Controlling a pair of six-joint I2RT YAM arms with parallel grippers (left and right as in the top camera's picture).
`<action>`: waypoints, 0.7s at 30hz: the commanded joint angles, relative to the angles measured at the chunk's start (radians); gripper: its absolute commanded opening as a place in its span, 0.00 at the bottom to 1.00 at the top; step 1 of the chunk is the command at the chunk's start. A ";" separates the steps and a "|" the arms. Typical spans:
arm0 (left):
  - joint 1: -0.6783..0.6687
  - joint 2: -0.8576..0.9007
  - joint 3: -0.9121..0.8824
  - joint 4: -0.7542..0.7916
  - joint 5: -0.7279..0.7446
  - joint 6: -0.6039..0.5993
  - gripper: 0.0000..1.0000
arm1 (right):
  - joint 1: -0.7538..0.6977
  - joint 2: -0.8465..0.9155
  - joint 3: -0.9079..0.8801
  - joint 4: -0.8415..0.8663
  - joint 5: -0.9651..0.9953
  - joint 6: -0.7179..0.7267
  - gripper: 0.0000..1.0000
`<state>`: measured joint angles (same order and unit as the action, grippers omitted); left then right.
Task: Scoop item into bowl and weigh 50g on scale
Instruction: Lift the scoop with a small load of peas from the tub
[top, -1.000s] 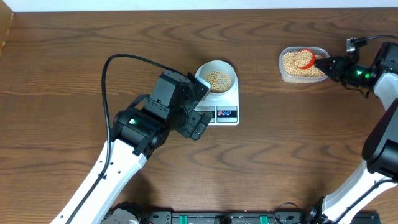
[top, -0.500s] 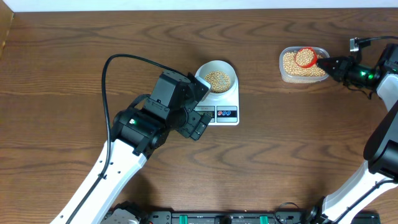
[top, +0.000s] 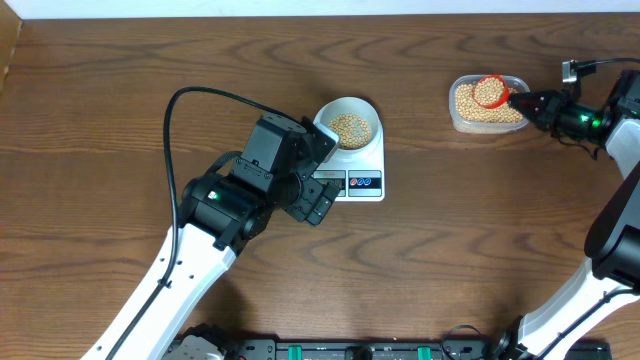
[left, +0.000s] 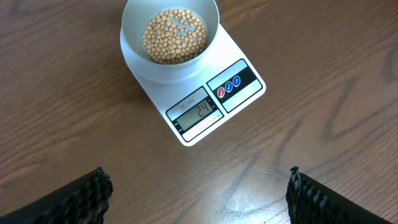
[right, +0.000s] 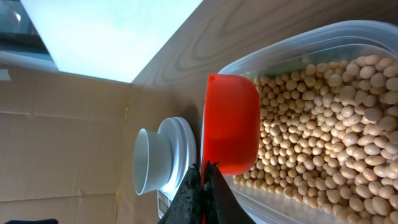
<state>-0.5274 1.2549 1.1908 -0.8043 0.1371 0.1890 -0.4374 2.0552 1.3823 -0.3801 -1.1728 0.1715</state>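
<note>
Nearest the robot's base, the left gripper (left: 199, 202) hangs just short of the scale (left: 231, 93) with its jaws spread wide and nothing between them. It touches nothing, and it seems parked there so that its camera can watch the display (left: 198, 112), which reads 24. The scale lies flat on the wooden table (left: 323, 143). The bowl (left: 166, 70) stands upright on the weighing plate, which is why each added scoop shows up in the reading. A shallow layer of beans (left: 174, 34) covers the bottom of the bowl, so by that reading the job is about half done. Farther off, at the far right of the table and well apart from the scale, sits a clear plastic tub (top: 460, 118) holding the main supply of beans (right: 323, 124). The right gripper (right: 202, 180) is clenched on the handle of a red scoop (top: 489, 91). The scoop is held mouth-up over the tub with a load of beans in it, probably so that any beans that fall land back in the tub. The next move is probably to carry it across to the bowl.
</note>
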 joint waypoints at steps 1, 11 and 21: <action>0.002 0.006 0.007 0.000 0.012 0.016 0.92 | -0.009 0.009 -0.005 0.002 -0.048 -0.015 0.01; 0.002 0.006 0.007 0.000 0.012 0.016 0.92 | -0.009 0.009 -0.005 0.003 -0.103 -0.016 0.01; 0.002 0.006 0.007 0.000 0.012 0.016 0.92 | -0.009 0.009 -0.005 0.003 -0.158 -0.016 0.01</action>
<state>-0.5274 1.2549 1.1908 -0.8043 0.1371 0.1890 -0.4374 2.0552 1.3827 -0.3798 -1.2625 0.1715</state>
